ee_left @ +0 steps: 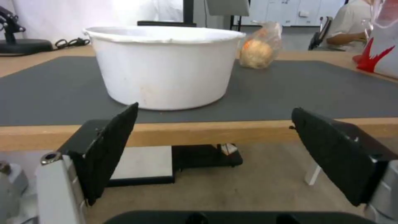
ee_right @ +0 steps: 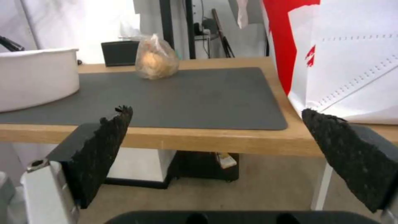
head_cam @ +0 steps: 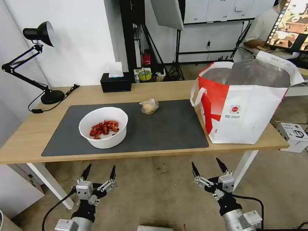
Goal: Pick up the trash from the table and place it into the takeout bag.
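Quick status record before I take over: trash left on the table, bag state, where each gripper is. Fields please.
trash on mat: white bowl of red shells; small clear bag with a beige lump, farther back and toward the takeout bag
takeout bag: upright at the table's right end, top open, foil lining showing
left gripper: open, empty, below the table's near edge, facing the bowl
right gripper: open, empty, below the near edge, near the bag's end of the mat
other: black tissue box at the back edge

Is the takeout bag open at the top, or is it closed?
Open. The takeout bag stands upright on the table, its mouth spread wide with the silver lining visible inside. Whether anything lies inside cannot be told.
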Controlling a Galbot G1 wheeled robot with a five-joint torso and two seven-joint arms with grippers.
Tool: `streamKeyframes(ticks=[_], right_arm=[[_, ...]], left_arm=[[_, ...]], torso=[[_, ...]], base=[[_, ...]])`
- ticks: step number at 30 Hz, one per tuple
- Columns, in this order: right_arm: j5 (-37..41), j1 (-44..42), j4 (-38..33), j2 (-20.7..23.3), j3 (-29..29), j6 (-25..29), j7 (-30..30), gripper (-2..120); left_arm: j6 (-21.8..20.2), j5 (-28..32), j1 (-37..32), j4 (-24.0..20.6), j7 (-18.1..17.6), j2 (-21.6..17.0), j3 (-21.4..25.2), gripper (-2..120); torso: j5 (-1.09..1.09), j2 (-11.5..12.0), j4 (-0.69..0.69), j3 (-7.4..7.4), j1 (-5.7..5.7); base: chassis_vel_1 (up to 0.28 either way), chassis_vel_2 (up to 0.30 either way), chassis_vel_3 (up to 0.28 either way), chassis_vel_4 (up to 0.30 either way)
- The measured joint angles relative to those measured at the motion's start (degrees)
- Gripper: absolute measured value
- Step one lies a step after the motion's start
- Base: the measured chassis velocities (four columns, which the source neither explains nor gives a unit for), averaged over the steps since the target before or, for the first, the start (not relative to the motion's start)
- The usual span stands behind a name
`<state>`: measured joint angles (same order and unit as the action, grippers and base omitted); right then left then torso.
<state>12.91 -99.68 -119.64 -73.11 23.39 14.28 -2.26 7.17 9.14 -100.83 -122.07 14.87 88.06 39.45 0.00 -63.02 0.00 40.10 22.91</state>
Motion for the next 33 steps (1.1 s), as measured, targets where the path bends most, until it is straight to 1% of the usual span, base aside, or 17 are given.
streamKeyframes(ticks=[5,8,11,12,14,15,18,19,22,23,26,27,29,31,33], right_arm=[[1.29,0.70,0.00,0.40,-0.56,0.00,-0.27,100],[2.07,2.36,0.32,1.47,-1.73,-0.31,-0.55,100],[4.31,8.42,1.97,4.55,-4.64,-1.98,-1.75,100],[4.31,8.42,1.97,4.55,-4.64,-1.98,-1.75,100],[5.77,12.72,3.20,6.18,-6.20,-2.83,-2.10,100],[5.77,12.72,3.20,6.18,-6.20,-2.83,-2.10,100],[8.60,21.48,6.71,9.21,-9.76,-3.65,-2.24,100],[8.60,21.48,6.71,9.21,-9.76,-3.65,-2.24,100],[11.40,28.05,10.19,10.88,-12.71,-4.21,-2.63,100],[11.40,28.05,10.19,10.88,-12.71,-4.21,-2.63,100],[13.75,33.80,13.64,11.50,-15.28,-4.80,-2.93,100],[13.75,33.80,13.64,11.50,-15.28,-4.80,-2.93,100],[14.72,38.29,16.68,11.55,-17.47,-4.96,-3.07,100],[14.95,39.78,17.83,11.54,-18.28,-5.00,-3.15,100],[15.61,43.83,20.68,11.58,-20.94,-5.10,-3.56,100]], left_arm=[[0.30,0.01,-0.20,0.28,0.00,0.47,-0.18,100],[0.66,0.01,-0.42,0.46,0.00,0.70,-0.28,100],[1.08,-0.23,-0.97,0.50,0.00,0.84,-0.39,100],[1.08,-0.23,-0.97,0.50,0.00,0.84,-0.39,100],[1.19,-0.36,-1.18,0.50,0.02,0.94,-0.44,100],[1.19,-0.36,-1.18,0.50,0.02,0.94,-0.44,100],[1.39,-0.92,-1.63,0.18,0.06,1.48,-0.54,100],[1.39,-0.92,-1.63,0.18,0.06,1.48,-0.54,100],[2.09,-1.23,-2.54,-0.43,0.12,1.87,-0.48,100],[2.09,-1.23,-2.54,-0.43,0.12,1.87,-0.48,100],[2.50,-1.33,-3.22,-0.84,0.18,2.17,-0.01,100],[2.50,-1.33,-3.22,-0.84,0.18,2.17,-0.01,100],[2.67,-1.35,-3.58,-1.09,0.20,2.41,0.51,100],[2.70,-1.36,-3.75,-1.31,0.23,2.44,0.68,100],[2.71,-1.41,-4.20,-1.81,0.27,2.54,0.97,100]], torso=[[0.00,0.00,0.00,0.00,0.00],[0.00,0.00,-0.01,0.00,0.00],[0.01,0.00,0.00,0.01,0.01],[0.01,0.00,0.00,0.01,0.01],[0.01,0.00,0.01,0.01,0.01],[0.01,0.00,0.01,0.01,0.01],[0.01,0.00,0.00,0.01,0.01],[0.01,0.00,0.00,0.01,0.01],[0.01,0.00,0.01,0.01,0.01],[0.01,0.00,0.01,0.01,0.01],[0.00,0.01,-0.01,0.01,0.01],[0.00,0.01,-0.01,0.01,0.01],[0.00,0.00,0.00,0.01,0.01],[-0.01,0.01,0.00,0.01,0.01],[0.00,0.00,0.00,0.01,0.01]], base=[[0.000,0.000,0.000,0.000],[0.000,0.000,0.000,0.000],[0.000,0.000,0.000,0.000],[0.000,0.000,0.000,0.000],[0.000,0.000,0.000,0.000],[0.000,0.000,0.000,0.000],[0.000,0.000,0.000,0.000],[0.000,0.000,0.000,0.000],[0.000,0.000,0.000,0.000],[0.000,0.000,0.000,0.000],[0.000,0.000,0.000,0.000],[0.000,0.000,0.000,0.000],[0.000,0.000,0.000,0.000],[0.000,0.000,0.000,0.000],[0.000,0.000,0.000,0.000]])
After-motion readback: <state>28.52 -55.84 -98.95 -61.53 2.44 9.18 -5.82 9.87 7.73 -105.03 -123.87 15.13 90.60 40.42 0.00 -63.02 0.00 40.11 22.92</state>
